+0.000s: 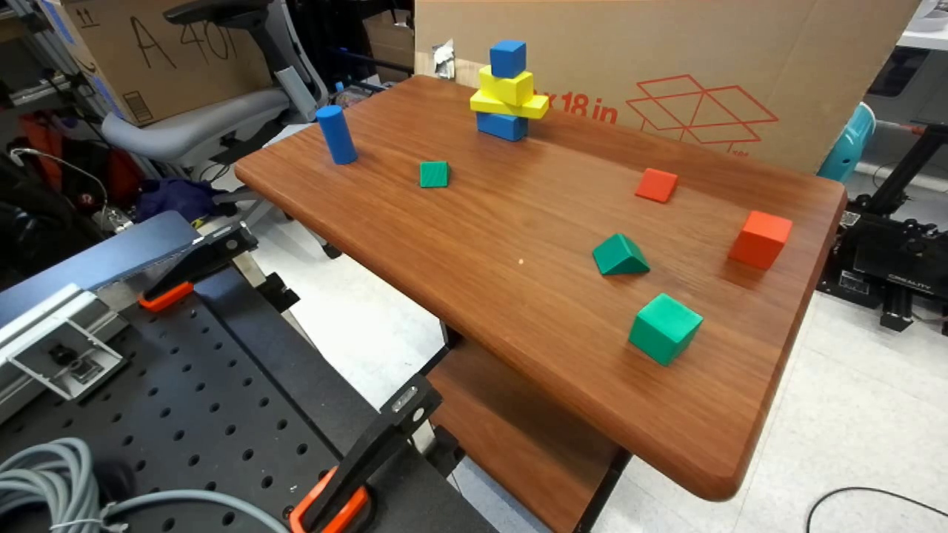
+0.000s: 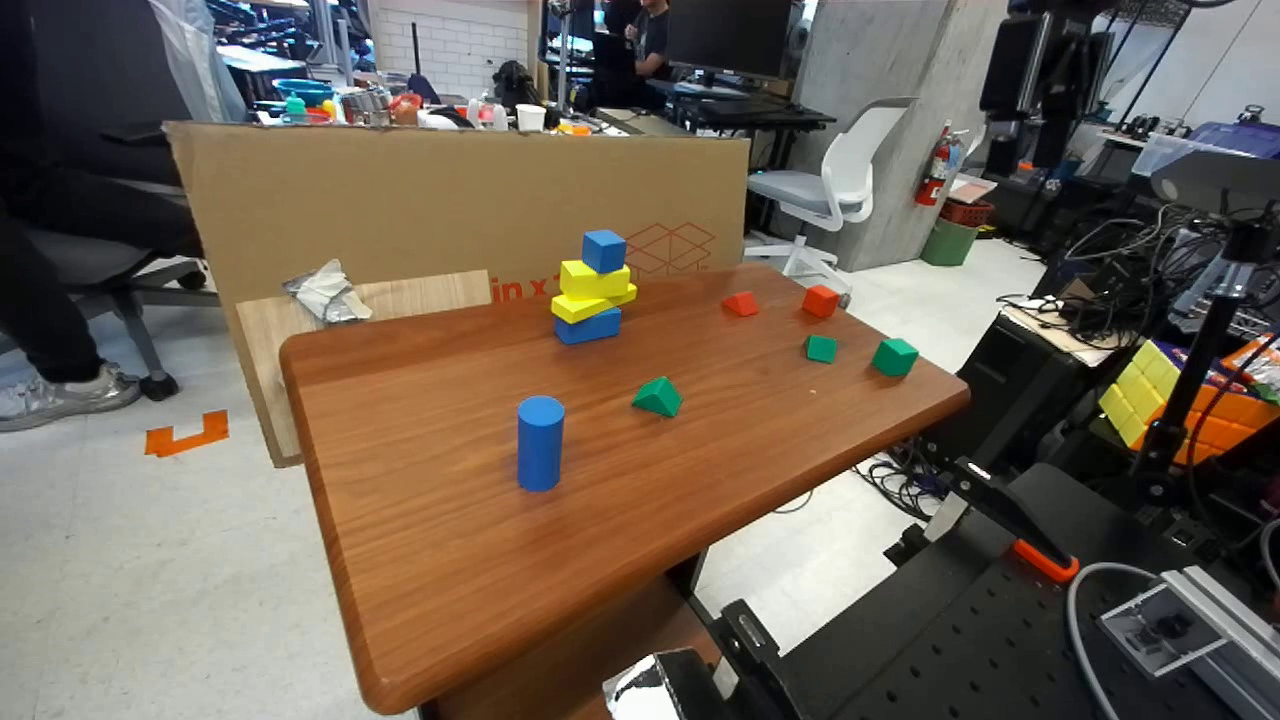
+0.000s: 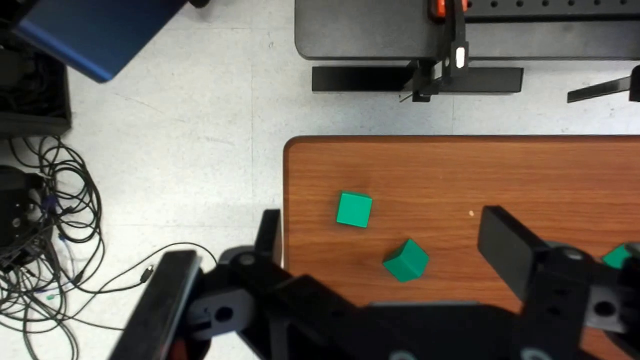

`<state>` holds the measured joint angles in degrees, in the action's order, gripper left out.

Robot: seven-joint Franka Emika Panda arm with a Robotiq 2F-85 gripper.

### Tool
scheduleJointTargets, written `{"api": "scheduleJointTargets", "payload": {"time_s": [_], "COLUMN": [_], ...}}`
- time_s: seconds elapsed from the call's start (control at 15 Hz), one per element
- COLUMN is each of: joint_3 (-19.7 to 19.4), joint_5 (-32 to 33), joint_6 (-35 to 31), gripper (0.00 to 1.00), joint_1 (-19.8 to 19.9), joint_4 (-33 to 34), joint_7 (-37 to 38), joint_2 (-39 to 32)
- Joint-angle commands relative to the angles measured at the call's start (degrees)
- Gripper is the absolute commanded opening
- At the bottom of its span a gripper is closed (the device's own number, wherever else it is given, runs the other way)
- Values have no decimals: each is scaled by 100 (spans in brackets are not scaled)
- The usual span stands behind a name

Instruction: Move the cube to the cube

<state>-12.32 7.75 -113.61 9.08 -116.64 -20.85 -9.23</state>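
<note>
the gripper (image 3: 382,229) stood wide. green cube (image 1: 665,329) and red cube (image 1: 761,239) rested apart; blue cube (image 1: 508,59) topped the stack (image 1: 506,87).

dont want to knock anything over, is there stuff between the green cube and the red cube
Nothing visible does: tabletop shows between the green cube and the red cube in both exterior views. The nearest green wedge sits off to one side of that line.
</note>
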Motion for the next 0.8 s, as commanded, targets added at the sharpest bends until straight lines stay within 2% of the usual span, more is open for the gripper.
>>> {"api": "scheduleJointTargets", "payload": {"time_s": [0.0, 0.73], "joint_3": [106, 280], "joint_5": [-31, -176], "joint_6": [-186, -227], "gripper": [100, 100], "joint_1": [160, 434], "joint_4": [410, 1313], "joint_7": [31, 263], "joint_2": [-580, -2078]}}
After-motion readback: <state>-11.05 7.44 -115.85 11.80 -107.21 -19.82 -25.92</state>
